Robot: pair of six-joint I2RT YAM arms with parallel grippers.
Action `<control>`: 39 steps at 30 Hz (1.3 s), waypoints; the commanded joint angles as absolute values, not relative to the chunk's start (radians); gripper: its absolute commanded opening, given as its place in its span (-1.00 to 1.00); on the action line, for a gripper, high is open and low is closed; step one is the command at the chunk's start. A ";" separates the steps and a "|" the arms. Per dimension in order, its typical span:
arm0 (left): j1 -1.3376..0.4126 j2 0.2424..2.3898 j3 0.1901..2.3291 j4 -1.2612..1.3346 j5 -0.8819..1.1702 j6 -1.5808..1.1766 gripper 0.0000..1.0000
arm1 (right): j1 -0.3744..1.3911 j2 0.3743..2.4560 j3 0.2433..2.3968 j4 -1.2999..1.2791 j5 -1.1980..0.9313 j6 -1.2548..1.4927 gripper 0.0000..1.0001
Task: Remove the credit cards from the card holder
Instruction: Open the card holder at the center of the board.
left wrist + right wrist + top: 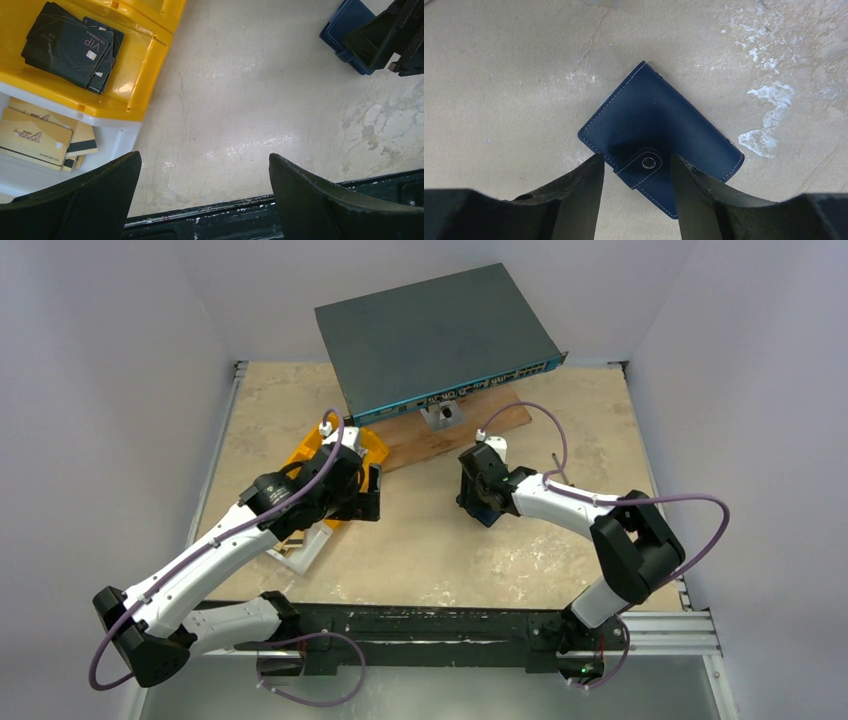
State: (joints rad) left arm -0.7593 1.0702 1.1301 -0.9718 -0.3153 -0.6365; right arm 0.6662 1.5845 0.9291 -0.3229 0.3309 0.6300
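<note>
Right gripper [636,159] is standing low over the card holder [659,120], a little right of the middle of the table [430,550]. Its two fingers are standing partly apart, one on each side of the tab [630,171] with the pale stud [648,162]. The left finger is reaching the holder's edge and the right finger is lying over its cover. I cannot tell if the fingers are really pressing on the holder or only framing it.

The card holder is lying flat on the table, turned at an angle. It is closed and the tab is fastened over the cover, so its inside is hidden.

Left gripper [204,156] is hanging over bare table, left of the middle, well apart from the holder. Its fingers are spread wide and are holding nothing.

Just to the left of this gripper a yellow bin [150,65] is sitting with a stack of dark cards [70,42] in it. Nearer to the arms, a white tray [125,137] is touching the bin and is holding gold cards [35,137].

At the far side of the table a grey network switch [430,335] is resting on a wooden board [410,440].
</note>
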 commanded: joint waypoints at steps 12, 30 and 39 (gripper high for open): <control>-0.755 1.113 1.120 -0.960 -0.285 -0.650 1.00 | 0.653 1.636 0.903 -0.266 0.369 0.666 -0.46; -0.753 1.199 1.083 -0.851 -0.141 -0.691 0.66 | 0.800 1.524 0.807 -0.133 0.153 0.669 -1.00; -0.752 1.279 1.006 -0.665 0.066 -0.753 -0.24 | 0.905 1.472 0.751 0.023 0.065 0.624 -1.00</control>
